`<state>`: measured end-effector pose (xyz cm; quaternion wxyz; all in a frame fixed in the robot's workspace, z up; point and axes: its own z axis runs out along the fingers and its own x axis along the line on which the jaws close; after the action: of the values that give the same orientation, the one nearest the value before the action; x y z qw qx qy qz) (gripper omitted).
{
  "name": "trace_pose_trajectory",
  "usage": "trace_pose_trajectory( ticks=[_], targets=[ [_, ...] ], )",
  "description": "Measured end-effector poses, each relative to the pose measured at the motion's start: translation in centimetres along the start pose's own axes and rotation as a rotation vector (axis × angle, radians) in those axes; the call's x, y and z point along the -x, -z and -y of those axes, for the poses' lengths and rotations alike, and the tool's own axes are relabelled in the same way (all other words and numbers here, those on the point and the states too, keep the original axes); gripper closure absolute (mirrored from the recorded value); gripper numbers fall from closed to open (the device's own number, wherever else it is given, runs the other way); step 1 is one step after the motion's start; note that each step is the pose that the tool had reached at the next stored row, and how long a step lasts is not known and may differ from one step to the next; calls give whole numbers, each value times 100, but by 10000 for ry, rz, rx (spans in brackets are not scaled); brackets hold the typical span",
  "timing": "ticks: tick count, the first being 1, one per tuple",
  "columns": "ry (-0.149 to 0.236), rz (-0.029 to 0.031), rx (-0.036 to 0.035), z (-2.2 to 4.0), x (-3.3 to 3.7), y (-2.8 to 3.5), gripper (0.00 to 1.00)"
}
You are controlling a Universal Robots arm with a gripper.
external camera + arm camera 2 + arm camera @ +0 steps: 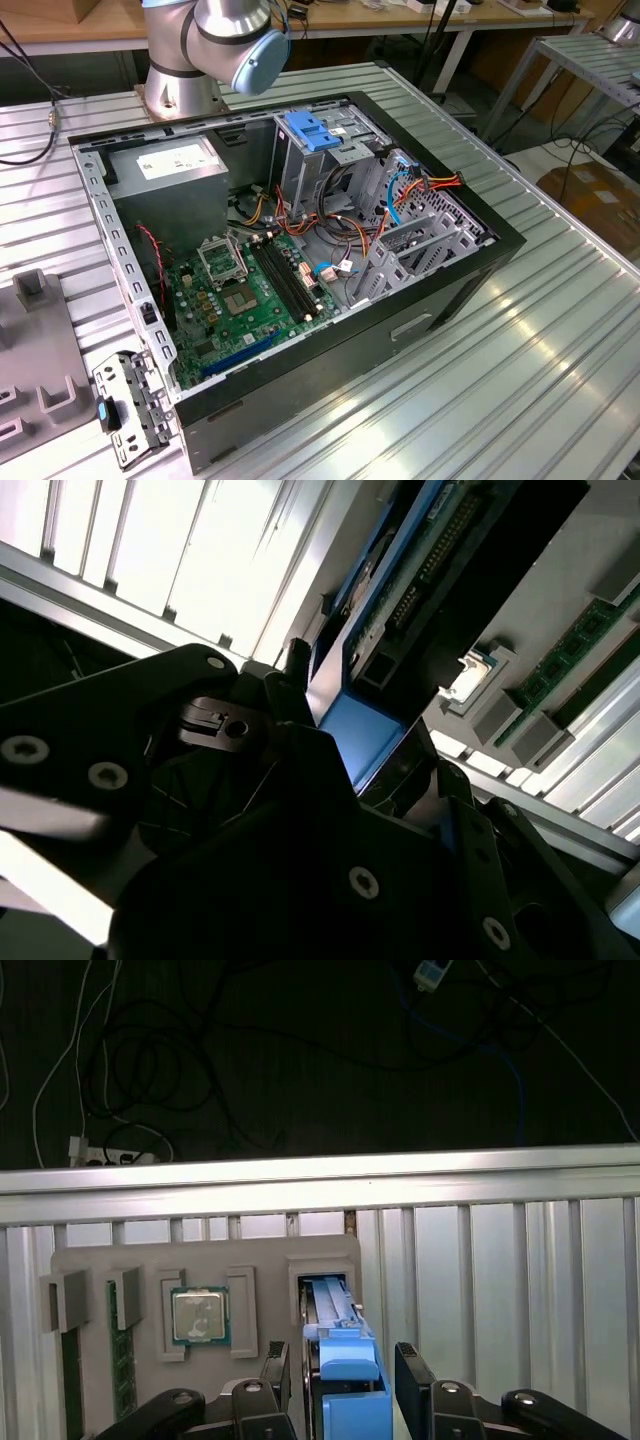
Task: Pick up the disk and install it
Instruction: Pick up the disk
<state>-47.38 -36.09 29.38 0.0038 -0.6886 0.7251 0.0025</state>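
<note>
The disk [330, 1305] stands on edge in a slot of a grey holder tray [100, 1260], its blue plastic rail facing the first wrist camera. The end effector [346, 1352] is down at that slot with the blue rail in its middle. Whether it has clamped the disk or merely sits open around it cannot be told from either wrist view.

In the second wrist view the disk [365, 730] appears from close by. A blue end piece lies against the dark body of the end effector, and the circuit-board side runs away from the camera.

The tray lies on the ribbed aluminium bench [500, 1290]. Beside the disk's slot, a processor chip [200, 1316] rests in a square pocket. Further along, memory sticks [122, 1350] sit in narrow grooves. Past the bench edge, loose cables [150, 1060] lie on a dark floor.

In the exterior view an open computer case [450, 290] lies on its side on the bench, with the tray at the exterior view's left of it. The case holds a green motherboard [240, 300], a grey power-supply box [170, 175] and a metal cage topped by a blue latch [315, 135]. The robot arm [215, 40] rises from its base behind the case. The disk is in the tray, not in the case.
</note>
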Motion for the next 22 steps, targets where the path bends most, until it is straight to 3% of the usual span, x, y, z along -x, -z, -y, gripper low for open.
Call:
trace_pose_trajectory(
  ticks=[1,2,4,5,22],
  targets=[
    [-1,0,0,0,0,0,46],
    [0,0,1,0,-1,1,54],
    [0,-1,1,0,-1,0,54],
    [0,0,0,0,-1,0,61],
    [175,-5,2,0,-1,-1,63]
  ],
)
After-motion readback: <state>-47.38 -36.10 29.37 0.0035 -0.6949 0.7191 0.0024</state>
